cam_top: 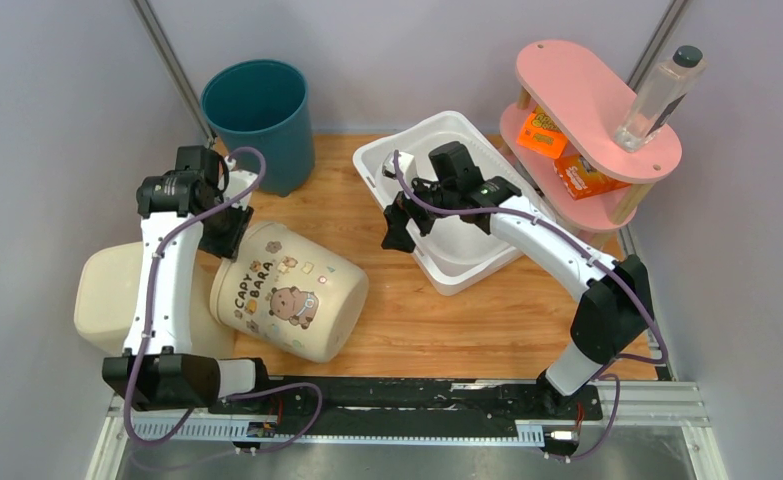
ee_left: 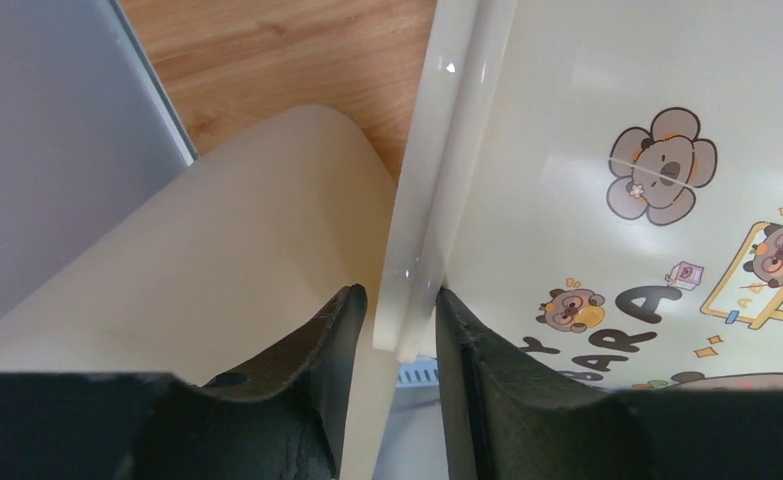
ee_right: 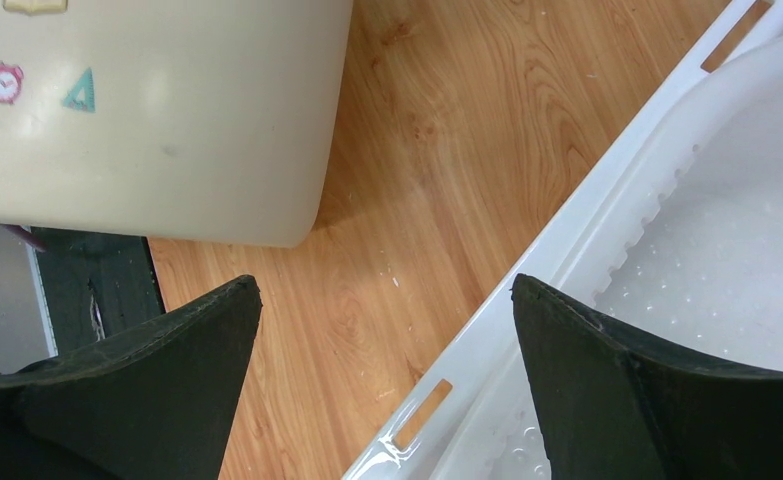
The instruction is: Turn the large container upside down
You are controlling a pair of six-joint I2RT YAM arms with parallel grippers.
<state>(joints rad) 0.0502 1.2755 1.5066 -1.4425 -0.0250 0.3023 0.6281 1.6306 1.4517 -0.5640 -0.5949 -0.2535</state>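
The large container is a cream bucket with capybara pictures. It lies tilted on its side on the wooden table, its mouth to the left and its base to the right. My left gripper is at its upper rim. In the left wrist view the rim sits between the fingers of that gripper, which are closing on it. My right gripper is open and empty, above the table between the bucket and the white basin. The right wrist view shows the gripper with the bucket's base at top left.
A cream rounded object lies left of the bucket's mouth. A white basin is at centre right, a teal bin at the back left. A pink two-tier shelf holds a bottle and orange packets.
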